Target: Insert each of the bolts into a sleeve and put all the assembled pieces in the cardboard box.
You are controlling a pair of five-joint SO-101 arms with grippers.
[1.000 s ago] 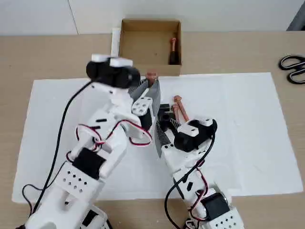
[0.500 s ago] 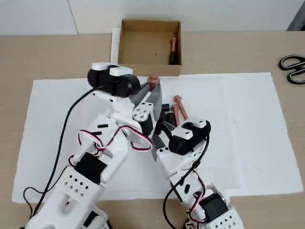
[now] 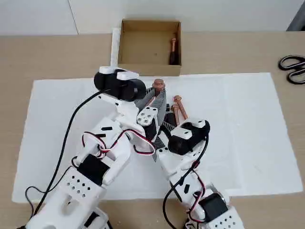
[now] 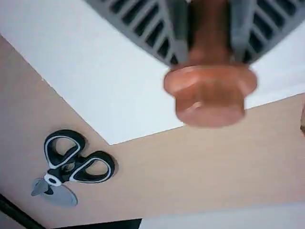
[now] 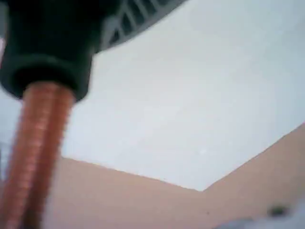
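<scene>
My left gripper point(image 3: 156, 98) is shut on a copper bolt point(image 3: 158, 87), whose hex head point(image 4: 209, 93) sticks out past the grey fingers point(image 4: 143, 24). Just in front of it, over the white paper, my right gripper point(image 3: 164, 121) is shut on a black sleeve point(image 5: 47, 47). The bolt's threaded shaft point(image 5: 31, 157) runs into the sleeve's end. Two more loose copper bolts point(image 3: 178, 109) lie on the paper beside the grippers. The cardboard box point(image 3: 127, 45) stands at the table's back, with one assembled piece point(image 3: 173, 50) inside on its right.
A white paper sheet point(image 3: 238, 124) covers the middle of the wooden table. Black-handled scissors point(image 3: 293, 67) lie at the far right edge, also scissors point(image 4: 71, 164) in the left wrist view. A white strip point(image 3: 115, 43) lies along the box's left wall.
My left gripper has carried the bolt a little to the right and nearer, closing on the sleeve. The right arm shifted slightly left toward it.
</scene>
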